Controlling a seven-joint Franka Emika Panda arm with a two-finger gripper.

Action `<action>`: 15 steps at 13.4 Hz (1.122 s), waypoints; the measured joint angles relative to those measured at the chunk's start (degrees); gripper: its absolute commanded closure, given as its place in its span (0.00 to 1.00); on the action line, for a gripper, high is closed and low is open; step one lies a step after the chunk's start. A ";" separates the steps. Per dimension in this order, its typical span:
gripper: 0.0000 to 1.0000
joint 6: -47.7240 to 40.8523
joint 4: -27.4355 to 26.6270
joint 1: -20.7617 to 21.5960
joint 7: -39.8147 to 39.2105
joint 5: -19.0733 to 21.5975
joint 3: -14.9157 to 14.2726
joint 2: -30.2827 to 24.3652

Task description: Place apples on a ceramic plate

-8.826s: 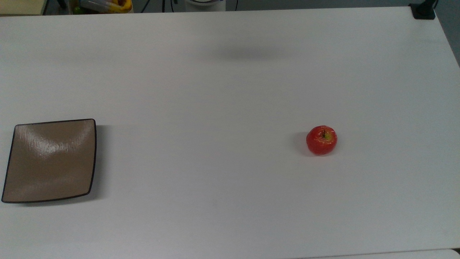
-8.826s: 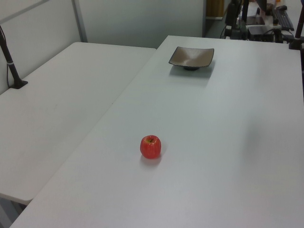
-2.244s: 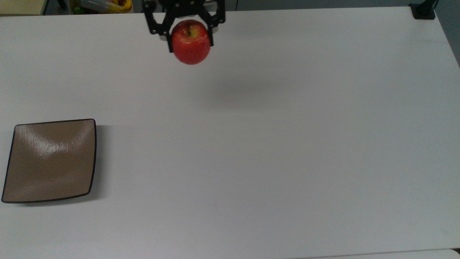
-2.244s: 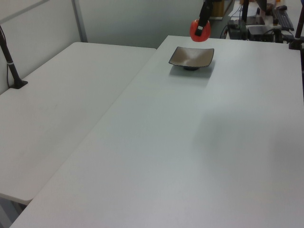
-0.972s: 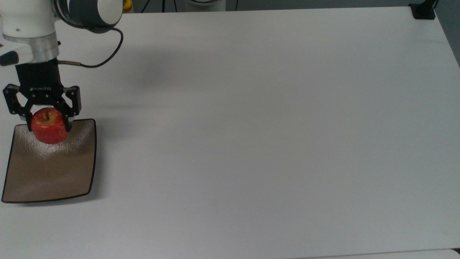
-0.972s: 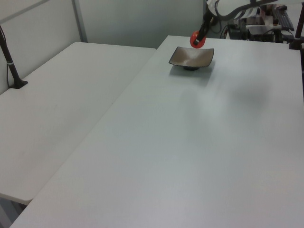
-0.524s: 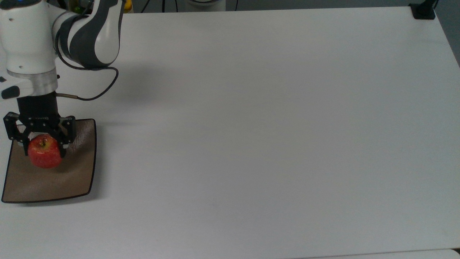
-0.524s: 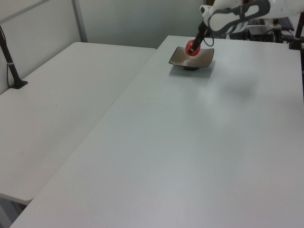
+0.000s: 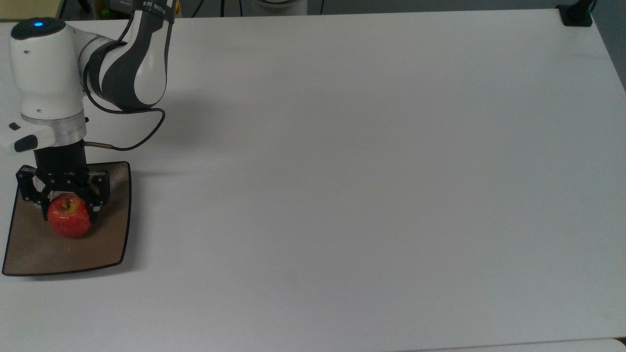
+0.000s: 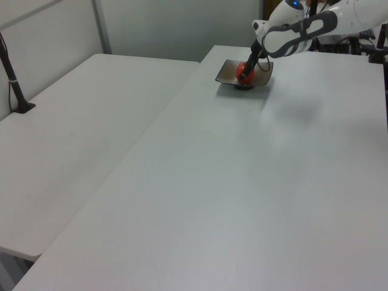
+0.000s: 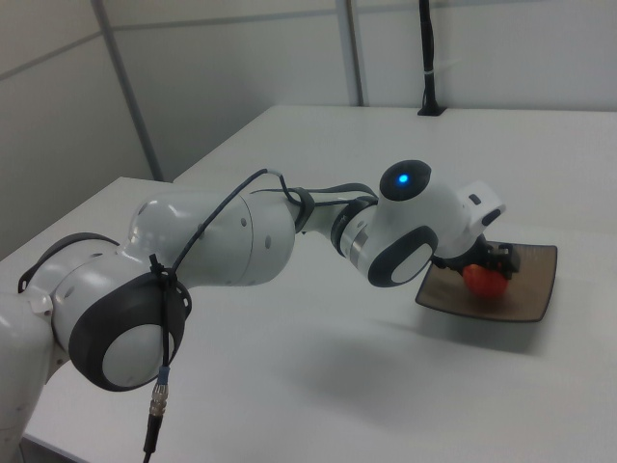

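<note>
Top view: a white robot arm [image 9: 122, 63] reaches down over a square tan-brown ceramic plate [image 9: 68, 254] with a thin dark rim, near the top view's left edge of a white table [image 9: 367, 171]. Its black gripper [image 9: 69, 208] is opening around a small red apple [image 9: 69, 221], one finger on each side, with the apple over the plate's middle; whether it touches the plate cannot be told. Right view shows the apple [image 11: 485, 282] low over the plate [image 11: 521, 304]

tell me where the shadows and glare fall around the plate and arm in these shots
Top view: the plate casts a soft shadow toward the top view's right, and the arm's blurred shadow lies on the table. Left view: a faint smudge of shadow. Right view: the apple glints under the tool.
</note>
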 measured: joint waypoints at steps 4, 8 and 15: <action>0.00 1.76 0.00 0.01 0.02 0.00 0.00 0.20; 0.00 2.82 0.32 0.23 0.46 0.02 0.00 -0.34; 0.00 -5.48 -4.75 4.20 13.49 0.10 0.13 -17.25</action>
